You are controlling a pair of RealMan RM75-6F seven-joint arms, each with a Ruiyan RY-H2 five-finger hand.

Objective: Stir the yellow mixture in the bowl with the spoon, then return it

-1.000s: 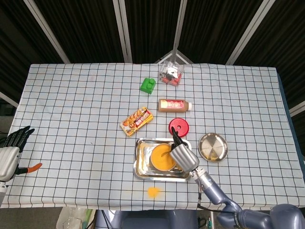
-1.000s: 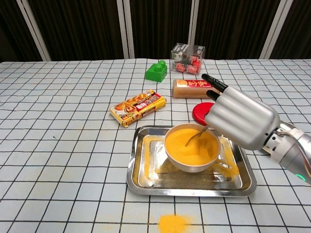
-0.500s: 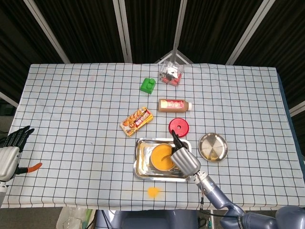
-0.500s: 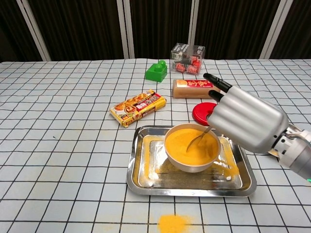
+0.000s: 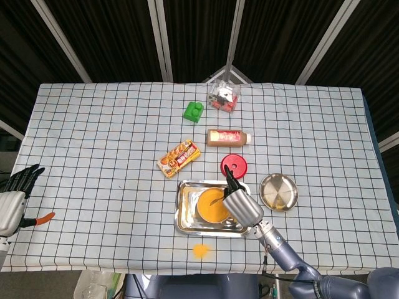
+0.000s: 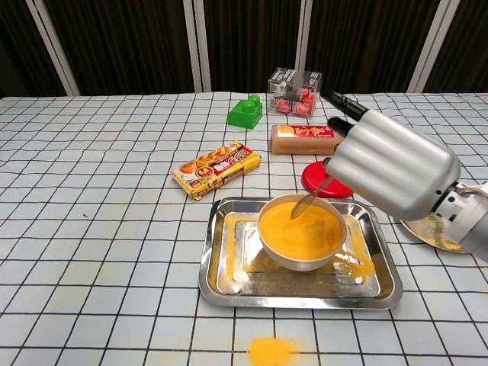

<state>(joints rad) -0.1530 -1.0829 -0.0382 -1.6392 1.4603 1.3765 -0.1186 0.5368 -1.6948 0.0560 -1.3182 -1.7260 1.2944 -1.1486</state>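
A white bowl (image 6: 290,255) (image 5: 201,215) full of yellow mixture (image 6: 297,231) (image 5: 209,205) stands in a steel tray (image 6: 229,286) (image 5: 184,225) near the table's front edge. My right hand (image 6: 393,166) (image 5: 240,207) holds a metal spoon (image 6: 309,200) over the bowl's right side, the spoon bowl raised just above the mixture. Its handle is hidden inside the hand. My left hand (image 5: 12,202) hangs at the far left edge of the head view, fingers apart and holding nothing.
A red lid (image 6: 319,178) (image 5: 234,166) and a brown bottle (image 6: 305,138) lie behind the tray. A steel plate (image 5: 278,191) with yellow residue sits to its right. A snack box (image 6: 216,168), green block (image 6: 245,111) and clear box (image 6: 294,91) lie farther back. Spilled yellow powder (image 6: 273,351) marks the front edge.
My right hand has risen, lifting the spoon out of the mixture. The left hand has not moved.
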